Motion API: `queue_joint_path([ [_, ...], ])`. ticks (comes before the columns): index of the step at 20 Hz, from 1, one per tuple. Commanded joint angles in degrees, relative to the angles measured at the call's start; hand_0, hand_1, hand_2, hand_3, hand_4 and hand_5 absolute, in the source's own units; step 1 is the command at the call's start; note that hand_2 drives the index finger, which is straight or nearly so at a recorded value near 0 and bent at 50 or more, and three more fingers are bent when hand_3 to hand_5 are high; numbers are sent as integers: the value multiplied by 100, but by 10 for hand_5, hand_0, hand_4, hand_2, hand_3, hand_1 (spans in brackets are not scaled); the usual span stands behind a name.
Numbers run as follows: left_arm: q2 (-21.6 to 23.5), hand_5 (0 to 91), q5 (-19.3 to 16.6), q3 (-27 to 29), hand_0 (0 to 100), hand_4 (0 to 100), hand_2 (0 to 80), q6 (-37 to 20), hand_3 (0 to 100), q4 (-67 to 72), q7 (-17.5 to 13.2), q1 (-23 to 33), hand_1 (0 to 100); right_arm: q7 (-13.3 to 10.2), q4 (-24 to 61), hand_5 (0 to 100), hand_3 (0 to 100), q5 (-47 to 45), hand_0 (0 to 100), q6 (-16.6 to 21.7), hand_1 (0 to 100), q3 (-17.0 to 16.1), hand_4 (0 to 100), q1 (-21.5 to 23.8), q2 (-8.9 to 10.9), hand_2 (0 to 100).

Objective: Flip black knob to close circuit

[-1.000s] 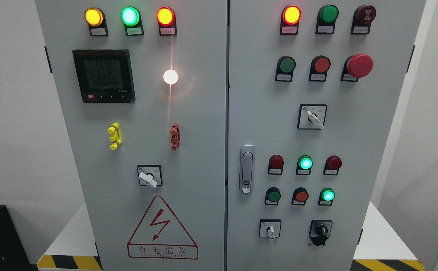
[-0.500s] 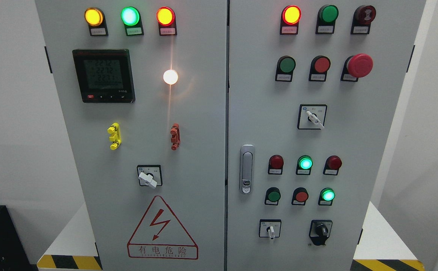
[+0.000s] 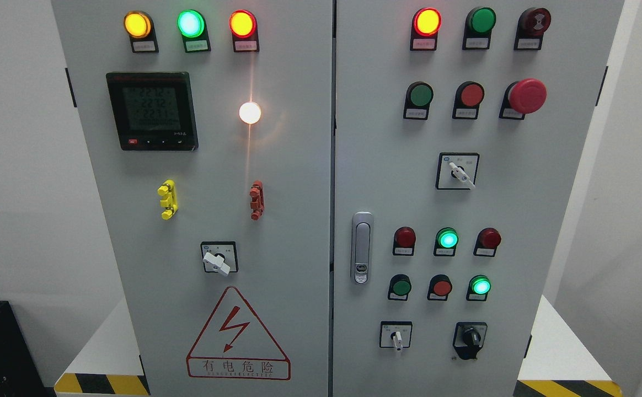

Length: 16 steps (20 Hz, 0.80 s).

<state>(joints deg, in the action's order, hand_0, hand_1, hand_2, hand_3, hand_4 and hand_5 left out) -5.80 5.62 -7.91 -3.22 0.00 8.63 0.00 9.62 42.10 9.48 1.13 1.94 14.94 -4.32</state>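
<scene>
While neither robot hand is seen anywhere in the head view, so that whether the fingers are open or closed cannot be told, the grey cabinet (image 3: 299, 165) fills the picture with its two doors side by side. The black knob (image 3: 470, 336) is found at the lower right of the right door, on a black plate, with its pointer turned roughly upright; nothing is touching it. Just to its left, on the same row, a white-handled switch (image 3: 396, 336) is set on a square plate, its handle pointing down. Above these, two rows of three small round lamps and buttons are mounted, of which the green lamp (image 3: 447, 239) in the middle of the upper row and the green lamp at the right of the lower row are lit. A silver door handle (image 3: 361, 248) is fixed upright at the left edge of the right door. Higher up, a second white-handled switch (image 3: 458, 172) is turned toward the lower right, and a large red mushroom button (image 3: 526, 96) stands out near the top right. On the left door, a black meter (image 3: 152, 110) with a lit display is mounted, a white lamp (image 3: 250, 112) glows to its right, and a red warning triangle (image 3: 237, 333) is printed near the bottom.
</scene>
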Motion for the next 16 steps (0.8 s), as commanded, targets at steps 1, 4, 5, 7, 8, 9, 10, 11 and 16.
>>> queue_joint_path([
  [1, 0, 0, 0, 0, 120, 0, 0, -3, 0, -167, -1, 132, 556, -170, 2398, 0, 71, 27, 0, -34, 51, 78, 0, 246, 63, 0],
  [4, 0, 0, 0, 0, 120, 0, 0, -3, 0, -167, -1, 123, 556, -302, 2898, 58, 285, 62, 0, -34, 55, 157, 250, 325, 124, 135],
  [5, 0, 0, 0, 0, 120, 0, 0, -3, 0, -167, -1, 132, 556, -320, 3074, 106, 324, 89, 0, -34, 57, 184, 283, 360, 168, 172],
  [7, 0, 0, 0, 0, 120, 0, 0, -3, 0, -167, -1, 132, 556, -451, 3399, 171, 380, 89, 0, -60, 60, 289, 329, 387, 256, 199],
  [8, 0, 0, 0, 0, 120, 0, 0, -3, 0, -167, -1, 132, 556, -513, 3540, 228, 416, 106, 0, -60, 60, 316, 356, 413, 283, 225],
  [9, 0, 0, 0, 0, 120, 0, 0, -3, 0, -167, -1, 132, 556, -540, 3672, 259, 439, 115, 0, -60, 60, 316, 375, 422, 300, 246],
  [10, 0, 0, 0, 0, 120, 0, 0, -3, 0, -167, -1, 132, 556, -540, 3813, 271, 452, 220, 0, -60, 60, 316, 386, 431, 301, 258],
  [11, 0, 0, 0, 0, 120, 0, 0, -3, 0, -167, -1, 132, 556, -557, 3919, 294, 472, 386, 0, -52, 60, 316, 407, 440, 309, 277],
  [16, 0, 0, 0, 0, 120, 0, 0, -3, 0, -167, -1, 132, 556, -628, 4490, 375, 547, 870, 0, -34, 57, 307, 477, 484, 292, 322],
])
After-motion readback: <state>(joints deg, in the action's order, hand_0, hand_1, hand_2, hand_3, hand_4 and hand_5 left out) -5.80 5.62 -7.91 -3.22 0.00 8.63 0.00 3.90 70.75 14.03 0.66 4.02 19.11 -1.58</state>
